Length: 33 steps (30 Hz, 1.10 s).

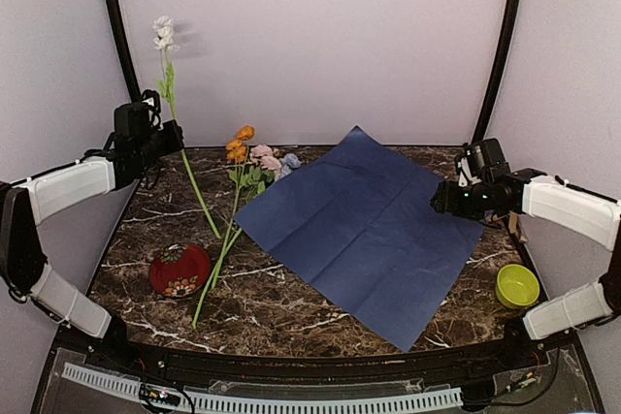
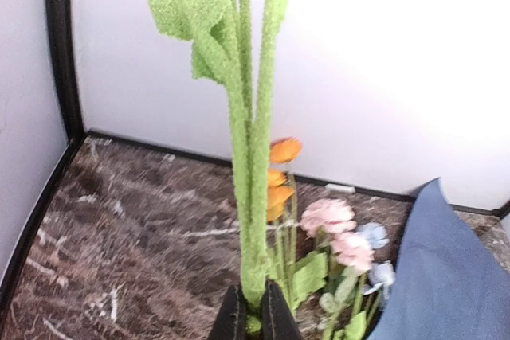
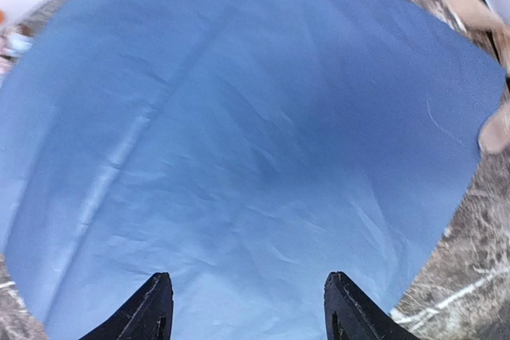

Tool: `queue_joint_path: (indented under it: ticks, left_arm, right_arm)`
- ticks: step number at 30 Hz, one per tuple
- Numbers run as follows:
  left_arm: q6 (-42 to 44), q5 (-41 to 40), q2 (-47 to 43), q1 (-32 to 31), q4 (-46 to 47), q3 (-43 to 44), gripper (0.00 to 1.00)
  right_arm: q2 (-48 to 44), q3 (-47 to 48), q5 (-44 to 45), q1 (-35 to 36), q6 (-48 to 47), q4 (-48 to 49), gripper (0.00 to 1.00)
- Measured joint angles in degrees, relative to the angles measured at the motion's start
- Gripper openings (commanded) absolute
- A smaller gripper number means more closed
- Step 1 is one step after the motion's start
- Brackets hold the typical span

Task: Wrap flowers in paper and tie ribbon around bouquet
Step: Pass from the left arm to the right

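My left gripper (image 1: 173,135) is shut on the green stem (image 2: 253,197) of a white-headed flower (image 1: 163,34). It holds the flower nearly upright at the table's back left, and the stem's lower end slants down toward the table. In the left wrist view the black fingers (image 2: 233,320) pinch the stem. The other flowers (image 1: 254,157), with orange, pink and pale blue heads, lie on the table beside the paper. The paper (image 1: 364,225) lies flat with its dark blue face up. My right gripper (image 1: 441,199) hovers open over the paper's right side (image 3: 239,141). A tan ribbon (image 3: 470,5) shows past the paper's edge.
A red patterned dish (image 1: 179,270) sits at the front left by the stem ends. A yellow-green bowl (image 1: 517,285) stands at the front right. White walls and black corner posts close in the marble table (image 1: 291,307).
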Motion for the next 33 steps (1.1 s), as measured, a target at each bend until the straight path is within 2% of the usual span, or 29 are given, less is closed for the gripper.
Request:
queue_joint_path:
  ticks: [3, 6, 8, 12, 15, 20, 25, 30, 31, 33]
  left_arm:
    - [1.1, 1.0, -4.8, -5.2, 6.8, -2.0, 0.0]
    - [0.2, 5.4, -8.4, -11.8, 13.5, -3.2, 0.0]
    - [-1.7, 8.6, -9.3, -16.1, 17.7, -3.5, 0.0]
    - [-5.0, 13.4, -8.2, -24.7, 25.4, -3.6, 0.0]
    - [-6.8, 16.4, -5.7, -30.9, 30.4, -3.5, 0.0]
    - [-8.2, 20.8, -1.7, -36.1, 33.1, -2.1, 0.0]
    - [-9.7, 22.7, -0.5, -36.6, 34.9, -1.5, 0.0]
    - [-11.0, 23.8, 0.0, -37.1, 36.5, -1.3, 0.0]
    - [-11.1, 23.9, 0.1, -37.2, 36.6, -1.3, 0.0]
    - [-11.5, 24.3, 0.2, -37.4, 36.6, -1.3, 0.0]
  right_arm:
    - [-5.2, -1.5, -4.3, 2.4, -0.7, 6.2, 0.67]
    - [-8.9, -2.3, -11.3, 5.9, -1.1, 14.6, 0.7]
    - [-9.4, -1.9, -16.9, 9.6, -1.1, 21.5, 0.76]
    - [-3.7, 4.0, -25.6, 18.1, -1.2, 30.1, 0.93]
    - [3.1, 11.9, -27.7, 25.3, -3.0, 32.6, 0.93]
    - [7.0, 17.0, -29.4, 31.6, -5.2, 35.3, 0.71]
    - [8.1, 17.7, -30.4, 31.9, -4.9, 37.9, 0.54]
    - [10.3, 18.3, -30.1, 31.8, -3.9, 38.2, 0.43]
    - [10.7, 18.3, -29.7, 31.8, -3.6, 38.2, 0.36]
    - [10.9, 18.3, -29.0, 31.8, -3.3, 38.0, 0.17]
